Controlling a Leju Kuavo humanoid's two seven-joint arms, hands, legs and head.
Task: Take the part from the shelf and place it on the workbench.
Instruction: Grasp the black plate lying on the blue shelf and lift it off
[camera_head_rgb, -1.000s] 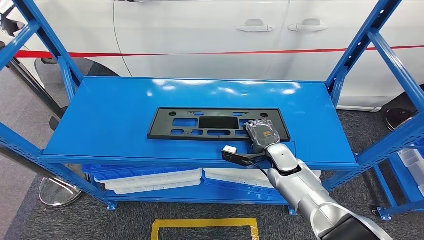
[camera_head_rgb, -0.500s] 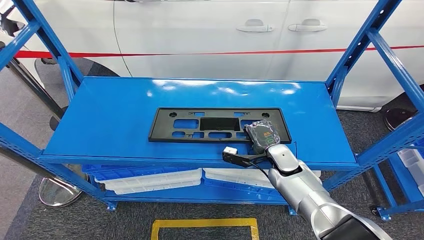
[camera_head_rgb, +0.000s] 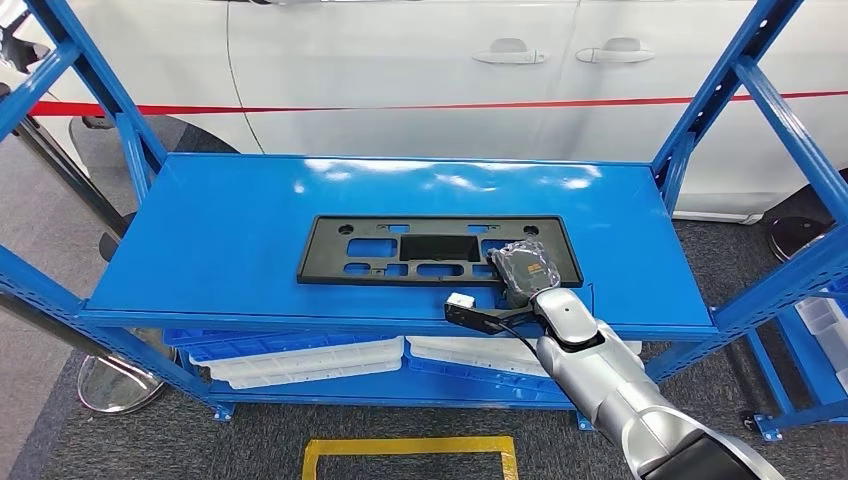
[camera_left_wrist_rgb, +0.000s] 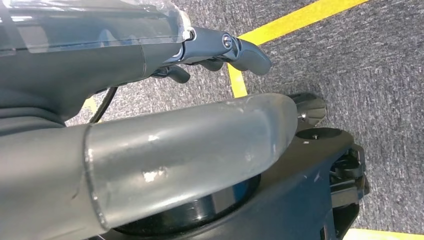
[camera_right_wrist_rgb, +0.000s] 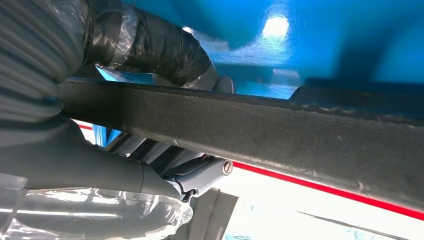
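The part (camera_head_rgb: 420, 248) is a flat black rectangular frame with cut-outs, lying on the blue shelf (camera_head_rgb: 230, 230) near its front edge. My right hand (camera_head_rgb: 525, 268), wrapped in clear film, grips the part's right end from the front. In the right wrist view the part's black edge (camera_right_wrist_rgb: 280, 130) runs between the thumb (camera_right_wrist_rgb: 150, 47) and the fingers (camera_right_wrist_rgb: 165, 170), which clamp it. My left hand (camera_left_wrist_rgb: 175, 150) hangs over grey carpet and holds nothing, its fingers apart.
Blue uprights (camera_head_rgb: 700, 130) frame the shelf on both sides. A white car (camera_head_rgb: 400, 70) stands close behind. White trays (camera_head_rgb: 300, 360) lie on the lower level. A yellow tape square (camera_head_rgb: 410, 450) marks the floor in front, and a round metal base (camera_head_rgb: 115, 385) stands at the left.
My right hand has shifted slightly toward the shelf's front edge, and the part has slid a little with it.
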